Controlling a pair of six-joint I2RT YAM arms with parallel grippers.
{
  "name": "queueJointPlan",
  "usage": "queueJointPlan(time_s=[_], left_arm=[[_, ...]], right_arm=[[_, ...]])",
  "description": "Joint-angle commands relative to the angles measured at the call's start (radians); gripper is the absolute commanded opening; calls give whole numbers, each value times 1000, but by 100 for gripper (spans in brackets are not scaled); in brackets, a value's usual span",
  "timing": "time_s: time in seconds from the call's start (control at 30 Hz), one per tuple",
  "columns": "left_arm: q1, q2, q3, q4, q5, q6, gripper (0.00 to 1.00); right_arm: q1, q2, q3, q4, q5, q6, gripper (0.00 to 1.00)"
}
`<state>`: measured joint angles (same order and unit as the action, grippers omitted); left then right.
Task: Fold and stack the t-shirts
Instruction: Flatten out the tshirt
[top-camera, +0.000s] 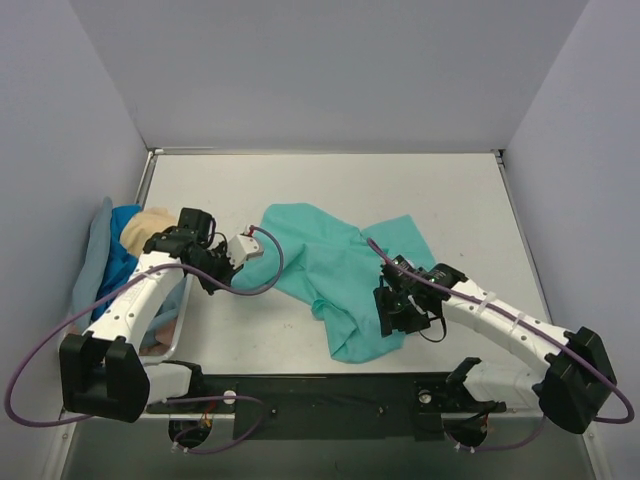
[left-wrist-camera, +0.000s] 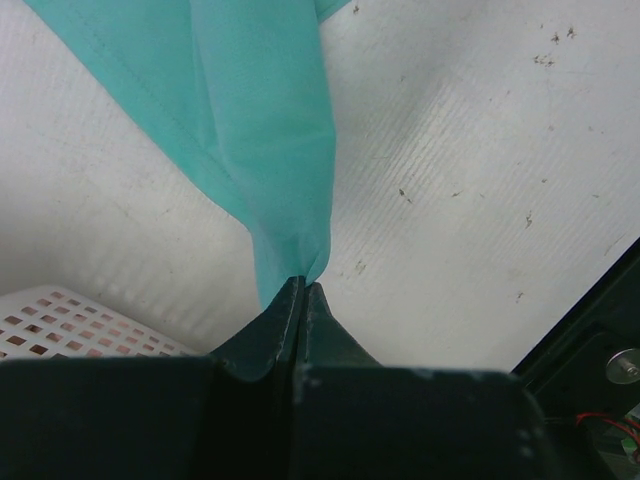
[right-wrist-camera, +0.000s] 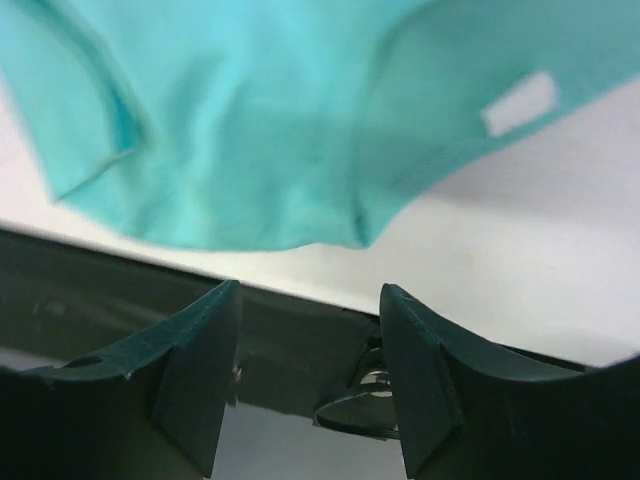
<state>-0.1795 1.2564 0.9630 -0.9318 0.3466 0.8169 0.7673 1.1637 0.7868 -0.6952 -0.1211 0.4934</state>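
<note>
The teal-green t-shirt (top-camera: 335, 265) lies crumpled across the middle of the table. In the left wrist view a bunched fold of this t-shirt (left-wrist-camera: 270, 130) runs up from my left gripper (left-wrist-camera: 303, 284), which is shut on its edge. From above, my left gripper (top-camera: 260, 240) sits at the shirt's left edge. My right gripper (top-camera: 395, 318) is over the shirt's near right part and stands open with nothing between its fingers (right-wrist-camera: 310, 290). Beyond them the t-shirt (right-wrist-camera: 260, 130) shows a white neck label (right-wrist-camera: 520, 103). More t-shirts, blue (top-camera: 118, 262), tan (top-camera: 150, 225) and grey-blue (top-camera: 93, 255), are piled at the left.
A white perforated basket (top-camera: 176, 318) holds the pile at the left edge, and its rim (left-wrist-camera: 60, 325) shows beside my left gripper. A black bar (top-camera: 330, 395) runs along the table's near edge. Grey walls close in the left, back and right.
</note>
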Motion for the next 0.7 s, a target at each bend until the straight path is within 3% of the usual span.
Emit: queueJointPlan(time_s=[0.0,0.1,0.27,0.33,0.37,0.5,0.67], left_arm=[[3,-34,-17,36,6,-7,0],[3,-37,-23,33,15,-13,0],[5,-45,-49,56,6,-28,0],[6,-49,-59,65,-8,-38,0],[11,-49,-66,70,-14,-45,0],[14,-55,-93,96,-11,-99,0],[-5,-48,-129,168,77,-211,0]], right_arm=[[-91,4,-81,6,175,218,55],[-152,51,-113,71,210,228,57],[-204,213,-156,299,22,198,55],[-238,276,-141,298,23,197,45],[-250,296,-135,295,23,188,32],[-356,405,-58,284,-3,97,0],[-538,584,222,241,43,-99,0]])
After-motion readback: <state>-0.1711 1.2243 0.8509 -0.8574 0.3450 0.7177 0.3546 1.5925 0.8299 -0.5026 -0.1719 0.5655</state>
